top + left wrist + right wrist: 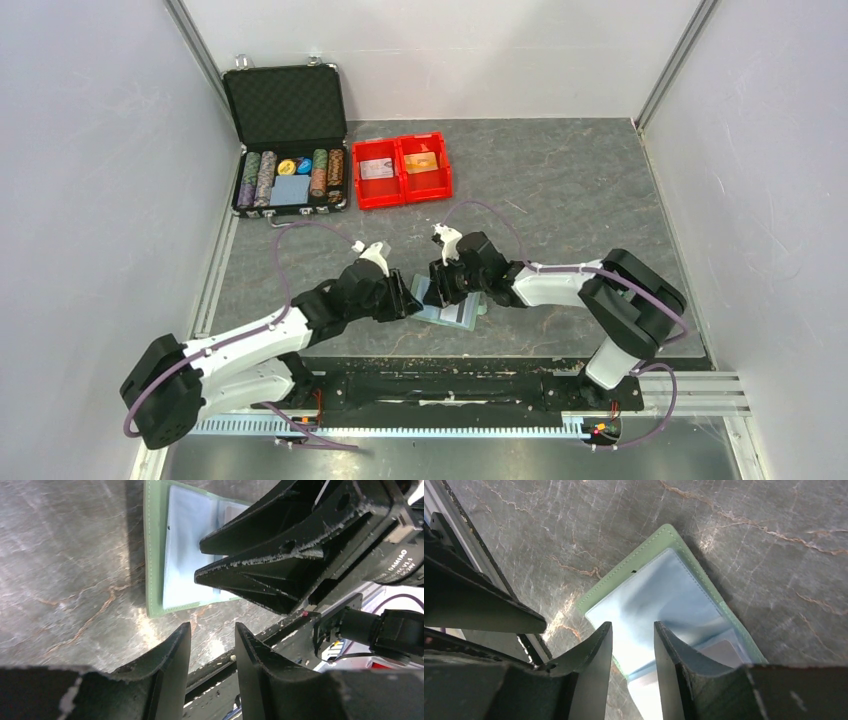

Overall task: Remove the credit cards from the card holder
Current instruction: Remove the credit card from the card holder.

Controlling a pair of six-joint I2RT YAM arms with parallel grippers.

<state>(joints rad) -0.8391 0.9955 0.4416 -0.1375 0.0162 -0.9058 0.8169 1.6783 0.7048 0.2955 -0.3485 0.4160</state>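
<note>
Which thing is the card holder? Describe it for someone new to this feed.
On the grey table, look near the front edge, between the left gripper and right gripper. The card holder lies there open and flat, green-edged with pale blue clear pockets, unlike the red bin and black case at the back.

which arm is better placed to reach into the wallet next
Right. The right pincer is directly above the wallet and its clear pocket, fingers slightly apart; the left pincer is only over the wallet's left edge.
</note>
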